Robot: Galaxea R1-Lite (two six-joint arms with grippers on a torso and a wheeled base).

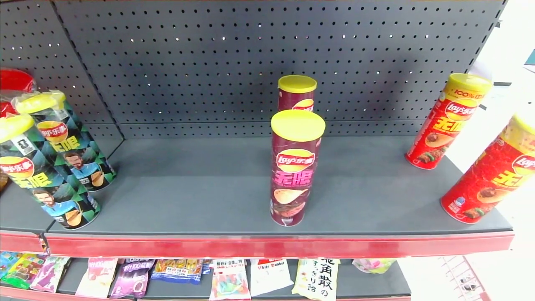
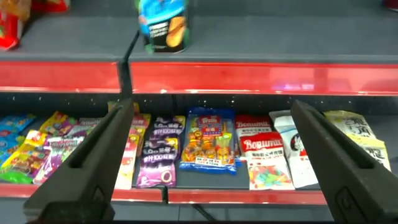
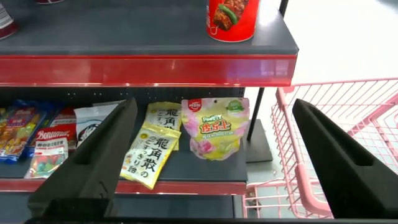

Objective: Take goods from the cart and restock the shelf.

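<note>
On the grey upper shelf (image 1: 200, 188) a maroon chip can (image 1: 294, 167) stands at the front middle, with a second maroon can (image 1: 296, 94) behind it. Two red cans (image 1: 449, 121) (image 1: 489, 171) stand at the right end, and two green-black cans (image 1: 46, 175) (image 1: 71, 142) at the left. My left gripper (image 2: 211, 162) is open and holds nothing, facing the lower shelf below a green-black can (image 2: 163, 25). My right gripper (image 3: 214, 162) is open too and holds nothing, below a red can (image 3: 232, 18). The pink wire cart (image 3: 323, 155) stands to the right of the shelf.
Several snack bags (image 1: 230, 278) lie in a row on the lower shelf (image 2: 249, 196), among them a yellow-green bag (image 3: 215, 127). A red price rail (image 1: 276, 244) runs along the upper shelf's front edge. Perforated back panel (image 1: 250, 50) behind the cans. Bare shelf lies between the can groups.
</note>
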